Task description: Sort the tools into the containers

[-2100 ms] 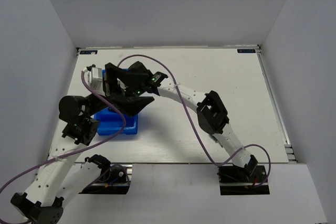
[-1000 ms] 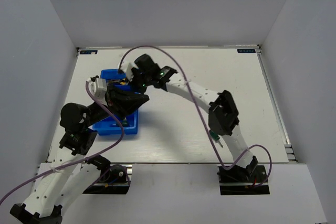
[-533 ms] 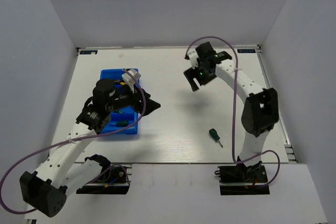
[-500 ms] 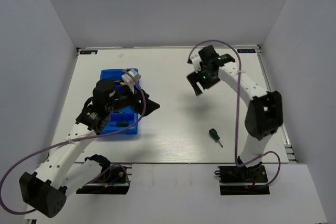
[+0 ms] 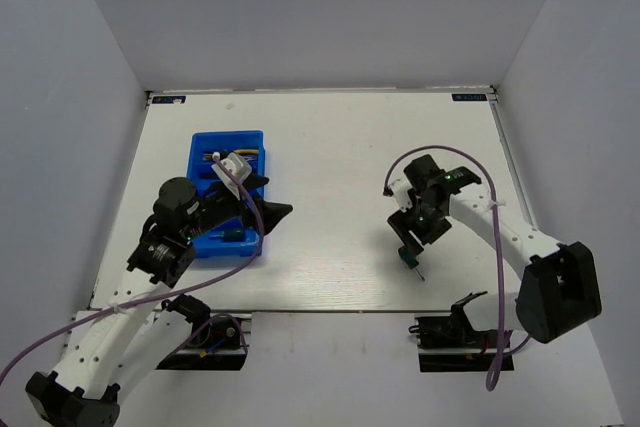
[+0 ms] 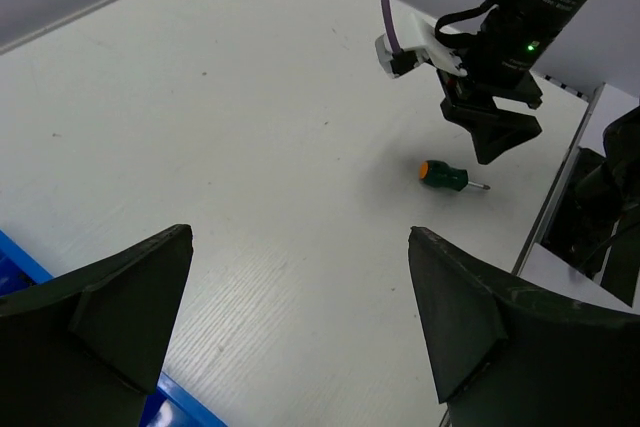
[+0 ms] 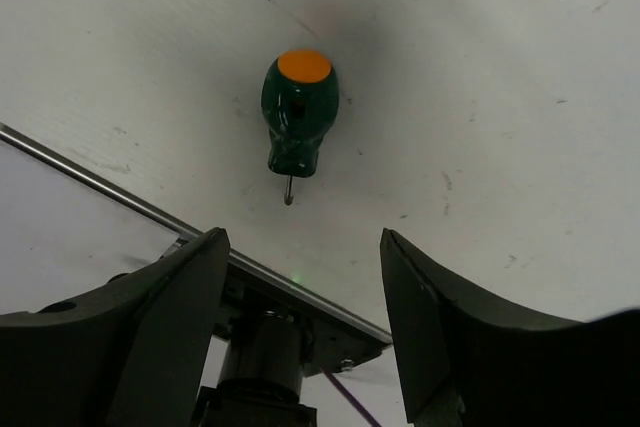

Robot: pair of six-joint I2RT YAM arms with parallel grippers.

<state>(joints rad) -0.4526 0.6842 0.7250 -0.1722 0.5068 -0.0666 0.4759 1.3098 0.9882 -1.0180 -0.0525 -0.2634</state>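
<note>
A stubby green-handled screwdriver [image 7: 298,112] with an orange cap lies on the white table near the front edge, tip toward the edge. My right gripper [image 5: 405,242] hovers just above it, open, with nothing between its fingers [image 7: 305,287]. The left wrist view shows the same screwdriver [image 6: 443,175] below the right gripper [image 6: 495,137]. The blue tray [image 5: 226,133] sits at the left with tools in it, partly hidden by my left arm. My left gripper [image 5: 278,210] stands wide open and empty beside the tray's right rim [image 6: 300,327].
The table's front edge and its metal rail [image 7: 120,192] run just beyond the screwdriver's tip. The right arm's base [image 5: 463,332] sits below that edge. A purple cable [image 5: 440,152] loops over the right arm. White walls enclose the table.
Both grippers were over the tray and the right one has opened. The right arm swung to the back right, then down to the front over the screwdriver. The left arm drew back beside the tray.
</note>
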